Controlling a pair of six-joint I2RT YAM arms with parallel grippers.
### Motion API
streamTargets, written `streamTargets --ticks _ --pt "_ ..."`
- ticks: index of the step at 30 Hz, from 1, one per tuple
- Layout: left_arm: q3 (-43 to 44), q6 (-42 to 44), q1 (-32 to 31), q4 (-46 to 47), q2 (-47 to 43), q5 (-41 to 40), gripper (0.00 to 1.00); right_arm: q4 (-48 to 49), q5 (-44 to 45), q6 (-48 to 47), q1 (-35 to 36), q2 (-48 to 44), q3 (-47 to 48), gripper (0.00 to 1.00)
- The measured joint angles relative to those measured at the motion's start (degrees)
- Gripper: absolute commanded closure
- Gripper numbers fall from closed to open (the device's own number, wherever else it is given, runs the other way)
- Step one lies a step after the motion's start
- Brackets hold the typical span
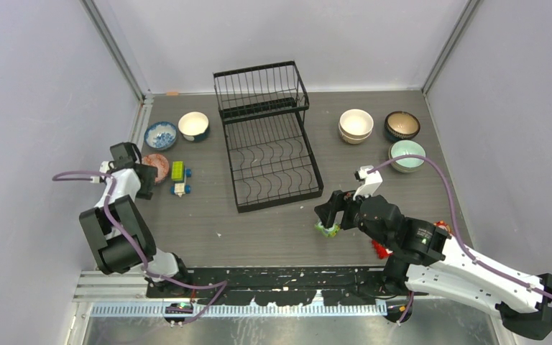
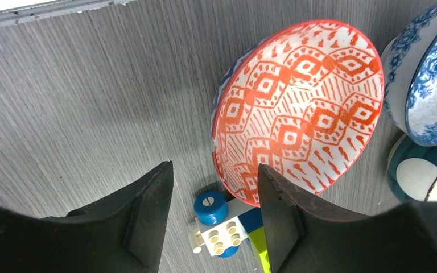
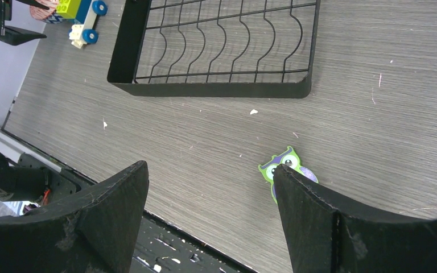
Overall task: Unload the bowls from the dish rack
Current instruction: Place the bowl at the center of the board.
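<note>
Glossy round ceramic bowls (image 1: 356,126) on grey woodgrain table (image 1: 273,230), either side of black wire dish rack (image 1: 280,203). Beside red-diamond bowl (image 2: 299,108), left pincer (image 2: 215,170) spread apart; right pincer (image 3: 210,168) gaping near owl figure (image 3: 279,159).

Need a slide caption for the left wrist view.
Left gripper open over toy blocks, red-patterned bowl just ahead, blue floral bowl and teal bowl at the frame's right edge.

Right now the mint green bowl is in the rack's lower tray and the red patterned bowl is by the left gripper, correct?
No. The top view shows the mint green bowl on the table right of the dish rack, not in its tray. The red patterned bowl is by the left gripper.
</note>
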Motion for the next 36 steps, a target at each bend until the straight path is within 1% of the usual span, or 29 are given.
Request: streamTargets --ticks 4,9,15,19,30,36 --pt "0.0 -0.11 -1.18 0.02 0.92 -0.44 0.49 0.02 0.0 0.2 0.0 0.02 -0.09 0.16" --pt "0.0 -0.24 -2.56 0.13 1.92 -1.09 0.5 -0.02 0.0 0.42 0.0 0.39 -0.09 0.16" --pt "0.0 -0.28 -3.48 1.07 2.8 -1.46 0.54 -0.02 0.0 0.79 0.0 0.37 -0.15 0.16" --pt "0.0 -0.28 -3.96 1.38 3.74 -1.44 0.54 -0.02 0.0 0.81 0.0 0.44 -0.13 0.16" --pt "0.04 -0.2 -4.17 1.18 3.48 -1.44 0.38 -0.02 -0.44 0.83 0.0 1.92 -0.13 0.16" --pt "0.13 0.57 -4.17 -0.37 0.83 -1.4 0.16 -0.02 -0.94 0.81 0.0 2.69 -0.02 0.16"
